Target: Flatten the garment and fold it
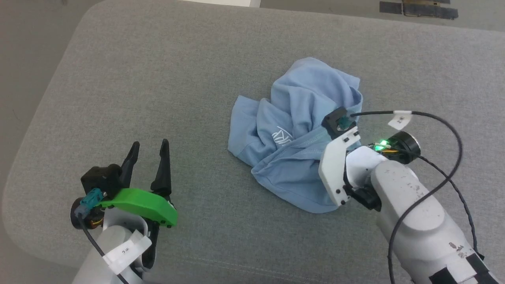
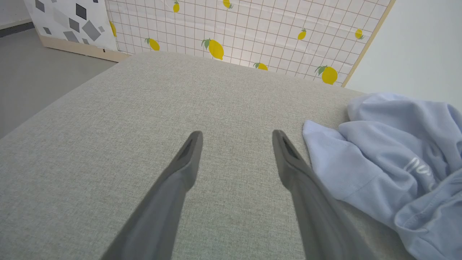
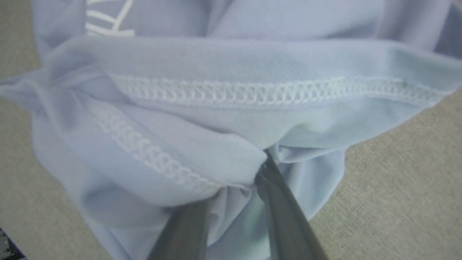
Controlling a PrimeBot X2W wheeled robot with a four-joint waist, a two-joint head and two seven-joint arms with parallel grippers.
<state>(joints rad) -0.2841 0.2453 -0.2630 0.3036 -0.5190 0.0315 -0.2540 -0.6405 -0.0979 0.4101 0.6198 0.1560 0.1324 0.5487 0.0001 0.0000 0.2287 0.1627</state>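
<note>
Now your shirt (image 1: 300,130) lies in a crumpled heap on the grey cushion (image 1: 177,71), a bit right of the middle of the head view, with its white logo (image 1: 282,136) facing up. Your right gripper (image 3: 252,169) is at the lower right of that view, pinched tight on a fold just under the stitched hem (image 3: 274,94), with one finger (image 3: 285,216) bare and the other partly under the cloth. Your left gripper (image 1: 150,142) sits at the lower left with its fingers apart, near the shirt but not touching it.
</note>
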